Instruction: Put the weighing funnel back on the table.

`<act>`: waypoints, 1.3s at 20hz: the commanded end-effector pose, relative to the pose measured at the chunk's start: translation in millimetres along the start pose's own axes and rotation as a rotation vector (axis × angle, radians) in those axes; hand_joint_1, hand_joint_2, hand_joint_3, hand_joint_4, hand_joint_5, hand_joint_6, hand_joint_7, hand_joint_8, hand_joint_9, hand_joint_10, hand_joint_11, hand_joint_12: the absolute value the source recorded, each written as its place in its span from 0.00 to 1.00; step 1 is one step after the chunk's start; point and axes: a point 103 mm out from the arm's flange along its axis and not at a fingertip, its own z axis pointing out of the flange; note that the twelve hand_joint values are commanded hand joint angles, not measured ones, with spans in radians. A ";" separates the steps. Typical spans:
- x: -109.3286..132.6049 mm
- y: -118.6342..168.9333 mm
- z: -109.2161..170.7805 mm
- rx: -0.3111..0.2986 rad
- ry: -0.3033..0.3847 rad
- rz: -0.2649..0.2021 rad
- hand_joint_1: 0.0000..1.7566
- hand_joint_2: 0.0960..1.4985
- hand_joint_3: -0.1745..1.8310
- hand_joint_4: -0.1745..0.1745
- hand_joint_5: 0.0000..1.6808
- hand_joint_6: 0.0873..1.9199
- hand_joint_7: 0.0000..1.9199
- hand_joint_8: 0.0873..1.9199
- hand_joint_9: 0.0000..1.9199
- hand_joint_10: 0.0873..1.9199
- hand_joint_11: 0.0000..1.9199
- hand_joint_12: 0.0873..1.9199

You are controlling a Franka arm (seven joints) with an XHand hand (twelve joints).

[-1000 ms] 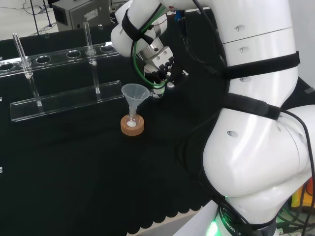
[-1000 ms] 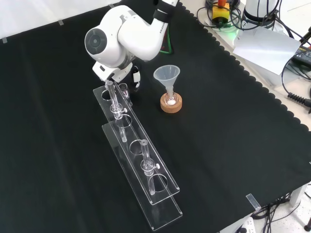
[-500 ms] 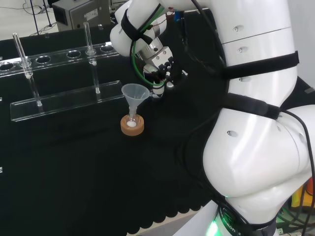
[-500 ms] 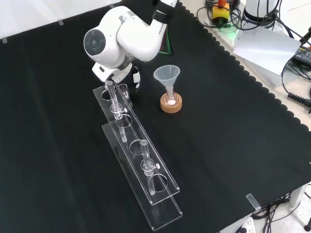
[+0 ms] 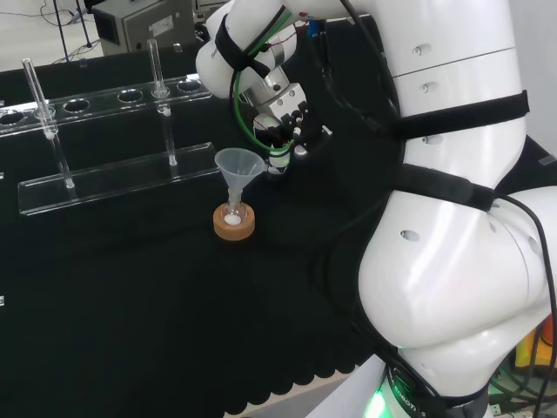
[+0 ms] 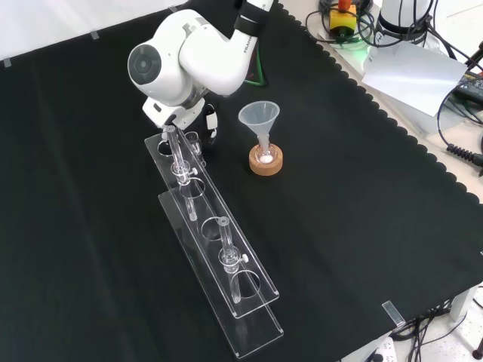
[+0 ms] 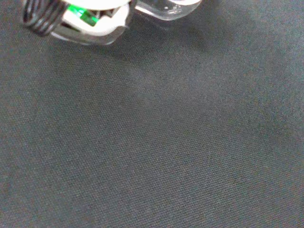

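Note:
In the head view the hand [image 5: 283, 117] hangs just above the cloth, right of the big funnel [image 5: 238, 164]. Its fingers are curled round a small clear piece, the weighing funnel [image 5: 278, 162], whose lower end sits close to the cloth. In the front view the hand [image 6: 212, 121] peeks out below the arm's white link, between the far end of the rack and the funnel [image 6: 259, 117]. In the wrist view the weighing funnel [image 7: 166, 7] shows as a clear edge beside a white part of the hand [image 7: 90, 21], with black cloth close beneath.
The funnel stands in a small flask on a cork ring [image 5: 235, 224]. A long clear test tube rack [image 6: 219, 256] with upright tubes [image 5: 39, 96] runs along the cloth, below the hand in the front view. The scalloped bench edge [image 6: 423, 151] lies at the right.
The arm's link has shifted slightly left in the front view but the hand is about where it was. The hand's hold has not changed.

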 end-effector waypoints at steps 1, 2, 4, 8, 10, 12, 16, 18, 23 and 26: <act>0.3 -2.7 -1.3 0.004 0.002 0.001 0.54 0.44 0.40 0.52 0.46 0.41 0.34 0.30 0.56 0.05 0.43 0.54; 0.8 -3.3 -1.6 0.004 0.000 0.002 0.54 0.43 0.41 0.50 0.45 0.40 0.33 0.30 0.55 0.05 0.43 0.54; 1.6 -4.2 -2.2 0.010 -0.005 0.009 0.53 0.42 0.41 0.49 0.43 0.40 0.32 0.30 0.54 0.05 0.42 0.55; 1.4 -8.1 -3.9 0.013 -0.017 0.012 0.53 0.41 0.42 0.48 0.40 0.39 0.29 0.31 0.51 0.06 0.38 0.57; 0.7 -10.1 -4.3 0.019 -0.018 0.013 0.52 0.41 0.42 0.50 0.39 0.38 0.27 0.31 0.49 0.07 0.35 0.59; -0.4 -13.6 -6.2 0.015 -0.014 0.016 0.51 0.40 0.43 0.50 0.37 0.38 0.24 0.32 0.44 0.12 0.31 0.62; -6.5 -23.4 -13.1 -0.008 0.005 0.028 0.49 0.38 0.42 0.48 0.30 0.34 0.19 0.33 0.34 0.23 0.22 0.66; -9.8 -29.2 -16.8 -0.015 0.011 0.035 0.48 0.38 0.42 0.45 0.27 0.30 0.18 0.33 0.32 0.25 0.20 0.67; -21.2 -50.1 -25.7 -0.044 0.040 0.063 0.46 0.38 0.41 0.42 0.24 0.23 0.17 0.33 0.30 0.27 0.19 0.67; -28.4 -66.4 -32.3 -0.070 0.068 0.083 0.46 0.38 0.41 0.39 0.23 0.18 0.17 0.33 0.30 0.28 0.19 0.67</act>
